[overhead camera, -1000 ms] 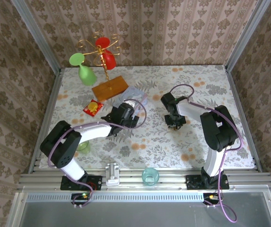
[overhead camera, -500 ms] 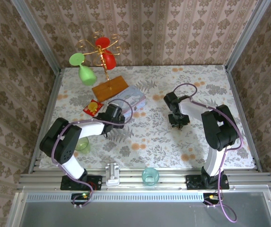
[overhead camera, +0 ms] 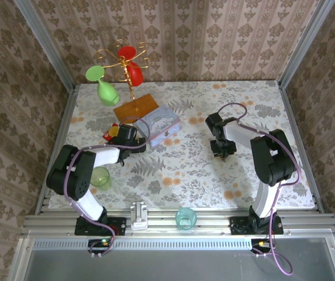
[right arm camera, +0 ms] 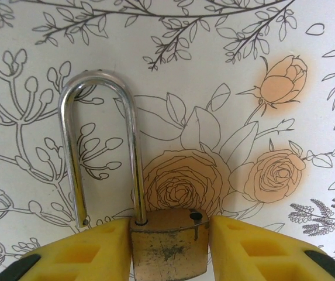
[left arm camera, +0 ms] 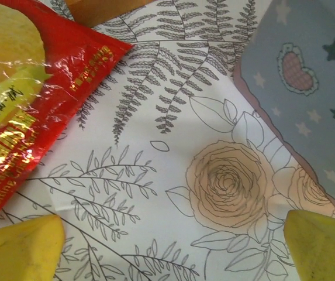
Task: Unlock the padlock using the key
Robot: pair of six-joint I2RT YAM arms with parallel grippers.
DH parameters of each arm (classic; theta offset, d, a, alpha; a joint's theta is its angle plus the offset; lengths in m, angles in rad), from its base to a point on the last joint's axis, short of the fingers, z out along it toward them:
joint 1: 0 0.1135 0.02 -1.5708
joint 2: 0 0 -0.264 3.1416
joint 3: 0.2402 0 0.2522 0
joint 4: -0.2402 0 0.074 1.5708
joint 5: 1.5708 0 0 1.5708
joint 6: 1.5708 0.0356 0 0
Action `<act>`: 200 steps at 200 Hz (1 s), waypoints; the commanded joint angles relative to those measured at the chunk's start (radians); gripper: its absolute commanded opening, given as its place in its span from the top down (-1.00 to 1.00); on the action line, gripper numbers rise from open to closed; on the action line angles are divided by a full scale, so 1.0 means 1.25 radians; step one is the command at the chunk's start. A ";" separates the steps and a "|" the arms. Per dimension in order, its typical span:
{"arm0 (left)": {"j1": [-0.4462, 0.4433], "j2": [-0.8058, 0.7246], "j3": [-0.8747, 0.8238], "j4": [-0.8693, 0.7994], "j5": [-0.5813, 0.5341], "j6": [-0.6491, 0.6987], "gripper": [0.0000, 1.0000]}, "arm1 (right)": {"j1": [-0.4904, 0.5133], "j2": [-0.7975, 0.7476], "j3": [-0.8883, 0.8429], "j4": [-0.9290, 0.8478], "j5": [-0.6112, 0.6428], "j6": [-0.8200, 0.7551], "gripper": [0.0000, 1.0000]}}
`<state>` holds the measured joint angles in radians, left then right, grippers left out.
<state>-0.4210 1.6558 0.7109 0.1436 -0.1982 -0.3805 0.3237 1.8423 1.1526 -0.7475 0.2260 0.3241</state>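
- Found right tool (right arm camera: 170, 235) pinching padlock (right arm camera: 166, 250) by its body, one shackle (right arm camera: 100, 146) end out of its hole.
- Found left tool (left arm camera: 172, 246) spread wide over surface (left arm camera: 173, 123), between red packet (left arm camera: 27, 105) and blue tin (left arm camera: 307, 88).

The top external camera looks steeply down from above the near edge and takes in the whole table (overhead camera: 185, 175). The left wrist camera faces down at the table from very near, framing the gap between the red-and-yellow packet (left arm camera: 33, 117) and the pale blue tin (left arm camera: 307, 88); both also appear in the overhead view. The right wrist camera looks down at close range on the padlock (right arm camera: 168, 243).
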 commanded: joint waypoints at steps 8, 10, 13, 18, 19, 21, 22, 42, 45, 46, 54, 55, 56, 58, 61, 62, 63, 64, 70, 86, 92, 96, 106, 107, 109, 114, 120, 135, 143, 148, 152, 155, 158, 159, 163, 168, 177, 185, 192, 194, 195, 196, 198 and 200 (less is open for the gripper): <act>-0.073 -0.017 -0.081 0.074 0.001 -0.061 -0.90 | -0.030 -0.006 -0.040 -0.004 0.039 0.001 0.23; -0.081 -0.016 -0.086 0.079 -0.004 -0.061 -0.90 | -0.030 -0.006 -0.042 -0.002 0.038 0.000 0.23; -0.093 -0.016 -0.091 0.086 -0.013 -0.058 -0.90 | -0.030 -0.009 -0.044 0.000 0.038 0.001 0.23; -0.115 -0.015 -0.102 0.102 -0.030 -0.049 -0.91 | -0.030 -0.011 -0.046 0.004 0.037 -0.001 0.23; -0.120 -0.015 -0.104 0.105 -0.034 -0.047 -0.91 | -0.030 -0.012 -0.046 0.005 0.037 -0.001 0.22; -0.129 -0.014 -0.106 0.110 -0.041 -0.045 -0.92 | -0.030 -0.014 -0.048 0.006 0.038 -0.001 0.22; -0.131 -0.014 -0.107 0.112 -0.045 -0.044 -0.93 | -0.031 -0.014 -0.049 0.008 0.039 0.000 0.22; -0.177 0.012 -0.085 0.115 -0.075 -0.039 -1.00 | -0.030 -0.027 -0.059 0.019 0.038 0.002 0.15; -0.180 0.019 -0.080 0.116 -0.078 -0.037 -1.00 | -0.030 -0.028 -0.060 0.019 0.040 0.003 0.14; -0.181 0.022 -0.077 0.116 -0.078 -0.036 -1.00 | -0.029 -0.029 -0.060 0.019 0.041 0.002 0.13; -0.184 0.039 -0.053 0.108 -0.090 -0.032 -1.00 | -0.027 -0.030 -0.061 0.020 0.043 0.003 0.13; -0.184 0.041 -0.050 0.105 -0.091 -0.032 -1.00 | -0.027 -0.030 -0.061 0.020 0.043 0.003 0.13; -0.185 0.044 -0.047 0.103 -0.093 -0.033 -1.00 | -0.027 -0.029 -0.062 0.020 0.043 0.003 0.13; -0.185 0.048 -0.041 0.098 -0.098 -0.033 -1.00 | -0.026 -0.029 -0.062 0.020 0.043 0.002 0.13; -0.185 0.053 -0.032 0.092 -0.105 -0.033 -1.00 | -0.025 -0.030 -0.062 0.020 0.043 0.003 0.12; -0.185 0.055 -0.029 0.089 -0.108 -0.034 -1.00 | -0.025 -0.031 -0.062 0.020 0.044 0.003 0.12; -0.184 0.057 -0.026 0.088 -0.112 -0.033 -1.00 | -0.025 -0.031 -0.062 0.020 0.044 0.003 0.12; -0.184 0.059 -0.024 0.086 -0.115 -0.034 -1.00 | -0.025 -0.031 -0.062 0.020 0.044 0.003 0.12; -0.184 0.067 -0.012 0.082 -0.133 -0.038 -1.00 | -0.024 -0.033 -0.064 0.021 0.043 0.003 0.11; -0.164 0.090 0.008 0.078 -0.155 -0.052 -1.00 | -0.021 -0.041 -0.072 0.026 0.046 0.004 0.08; -0.152 0.099 0.013 0.085 -0.151 -0.056 -1.00 | -0.022 -0.045 -0.075 0.028 0.045 0.005 0.07; -0.142 0.104 0.015 0.088 -0.147 -0.058 -0.99 | -0.022 -0.048 -0.076 0.028 0.045 0.005 0.04; -0.122 0.114 0.024 0.090 -0.152 -0.065 -0.99 | -0.022 -0.055 -0.080 0.033 0.043 0.006 0.02; -0.120 0.115 0.024 0.091 -0.153 -0.065 -0.98 | -0.021 -0.055 -0.081 0.033 0.043 0.006 0.02; -0.116 0.117 0.025 0.091 -0.153 -0.066 -0.99 | -0.022 -0.057 -0.081 0.033 0.044 0.006 0.01; -0.106 0.119 0.027 0.091 -0.150 -0.068 -0.98 | -0.022 -0.060 -0.081 0.033 0.044 0.007 0.01; -0.091 0.119 0.027 0.092 -0.145 -0.074 -0.98 | -0.020 -0.060 -0.081 0.030 0.044 0.009 0.01; -0.060 0.110 0.017 0.116 -0.124 -0.082 -0.97 | -0.020 -0.069 -0.088 0.039 0.035 0.008 -0.01; -0.053 0.104 0.021 0.115 -0.125 -0.076 -0.97 | -0.020 -0.072 -0.091 0.046 0.032 0.008 -0.02; -0.050 0.103 0.027 0.111 -0.127 -0.069 -0.97 | -0.021 -0.074 -0.095 0.051 0.030 0.006 -0.03; -0.047 0.104 0.033 0.107 -0.126 -0.064 -0.97 | -0.021 -0.075 -0.095 0.053 0.029 0.006 -0.04; -0.043 0.104 0.038 0.104 -0.124 -0.062 -0.97 | -0.023 -0.076 -0.096 0.055 0.029 0.007 -0.04; -0.040 0.106 0.042 0.102 -0.119 -0.062 -0.97 | -0.023 -0.077 -0.096 0.057 0.029 0.006 -0.05; -0.037 0.107 0.043 0.101 -0.118 -0.062 -0.97 | -0.023 -0.077 -0.096 0.058 0.029 0.007 -0.05; -0.034 0.110 0.048 0.101 -0.109 -0.065 -0.97 | -0.024 -0.079 -0.096 0.059 0.029 0.007 -0.06; -0.022 0.113 0.051 0.104 -0.095 -0.067 -0.97 | -0.025 -0.080 -0.097 0.062 0.029 0.008 -0.06; -0.002 0.117 0.054 0.106 -0.081 -0.073 -0.96 | -0.028 -0.088 -0.098 0.069 0.025 0.008 -0.07; -0.001 0.117 0.050 0.114 -0.078 -0.075 -0.96 | -0.029 -0.094 -0.099 0.074 0.020 0.008 -0.07; -0.003 0.120 0.047 0.122 -0.074 -0.076 -0.96 | -0.030 -0.102 -0.101 0.079 0.017 0.009 -0.08; -0.004 0.122 0.047 0.122 -0.073 -0.077 -0.96 | -0.030 -0.104 -0.101 0.080 0.017 0.009 -0.09; -0.003 0.123 0.047 0.122 -0.073 -0.078 -0.96 | -0.031 -0.105 -0.102 0.081 0.017 0.009 -0.09; -0.003 0.123 0.047 0.121 -0.073 -0.078 -0.96 | -0.031 -0.106 -0.102 0.082 0.017 0.009 -0.09; -0.003 0.125 0.048 0.121 -0.071 -0.079 -0.96 | -0.031 -0.109 -0.102 0.084 0.016 0.010 -0.09; -0.003 0.127 0.048 0.121 -0.069 -0.081 -0.96 | -0.030 -0.111 -0.103 0.086 0.017 0.011 -0.10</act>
<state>-0.4583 1.7733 0.7609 0.3088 -0.2829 -0.4461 0.2958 1.7515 1.0424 -0.6502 0.2256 0.3248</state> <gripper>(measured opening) 0.982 0.541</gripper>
